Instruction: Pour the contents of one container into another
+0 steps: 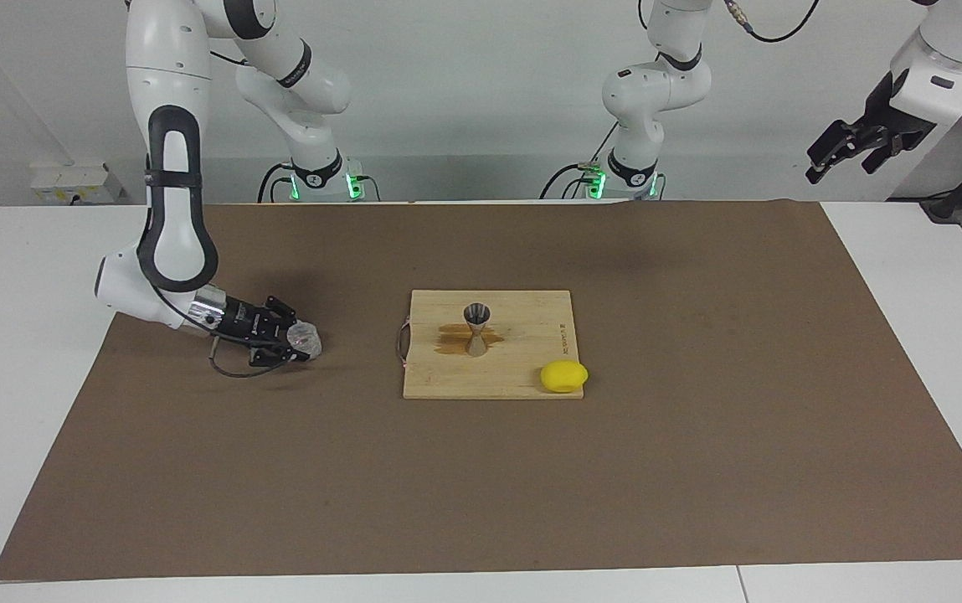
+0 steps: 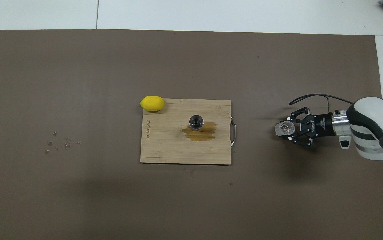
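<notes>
A white desk [image 1: 20, 377] is covered by a large brown mat [image 1: 698, 435]. Near the middle of the mat lies a wooden cutting board [image 1: 522, 368] with a metal handle on the edge toward the right arm's end of the desk. A small steel jigger [image 1: 477, 328], shaped like an hourglass, stands upright on the board, its open top facing up. Around its base a dark wet stain [image 2: 200, 132] spreads over the wood. A yellow lemon [image 1: 564, 376] rests at the board's corner, farther from the robots than the jigger, toward the left arm's end, partly on the board.

The right arm reaches low over the mat toward its own end of the desk, well apart from the board. Its right pincer [image 1: 296, 340] slants downward and is closed around a small clear glass cup [image 1: 306, 339], which sits on or just above the mat; which of the two cannot be told.

The left arm waits, raised high above its end of the desk. Its left pincer [image 1: 839, 151] hangs in the air with its fingers spread apart, holding nothing.

A few tiny specks of debris [image 2: 61, 144] lie on the mat toward the left arm's end.
</notes>
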You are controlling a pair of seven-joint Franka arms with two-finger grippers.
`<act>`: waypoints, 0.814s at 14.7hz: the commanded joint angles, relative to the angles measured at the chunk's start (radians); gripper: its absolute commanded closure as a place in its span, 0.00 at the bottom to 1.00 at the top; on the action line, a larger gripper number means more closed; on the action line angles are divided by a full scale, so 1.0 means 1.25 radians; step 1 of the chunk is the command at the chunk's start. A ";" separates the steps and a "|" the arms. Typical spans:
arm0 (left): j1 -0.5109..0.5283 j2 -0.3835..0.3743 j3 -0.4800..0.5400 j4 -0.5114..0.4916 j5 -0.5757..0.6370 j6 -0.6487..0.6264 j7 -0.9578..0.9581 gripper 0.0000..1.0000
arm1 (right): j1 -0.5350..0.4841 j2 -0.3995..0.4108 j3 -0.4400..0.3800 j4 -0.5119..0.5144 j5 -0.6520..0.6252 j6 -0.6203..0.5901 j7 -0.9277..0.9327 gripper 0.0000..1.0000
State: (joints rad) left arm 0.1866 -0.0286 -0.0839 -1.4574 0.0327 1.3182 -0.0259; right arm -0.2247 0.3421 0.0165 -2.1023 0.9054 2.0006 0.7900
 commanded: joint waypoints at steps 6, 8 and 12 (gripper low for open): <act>-0.047 -0.053 0.000 -0.146 0.019 0.224 -0.019 0.00 | 0.096 -0.092 0.002 0.005 0.018 0.041 0.137 1.00; -0.052 -0.024 0.002 -0.133 0.022 0.227 -0.011 0.00 | 0.155 -0.108 -0.002 0.030 0.004 0.052 0.227 1.00; -0.100 0.018 0.036 -0.103 0.021 0.223 -0.011 0.00 | 0.253 -0.096 0.000 0.132 -0.126 0.057 0.423 1.00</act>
State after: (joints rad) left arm 0.1012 -0.0252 -0.0774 -1.6030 0.0373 1.5929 -0.0370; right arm 0.0444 0.2060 0.0185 -2.0049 0.8214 2.0647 1.2040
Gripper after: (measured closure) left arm 0.000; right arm 0.498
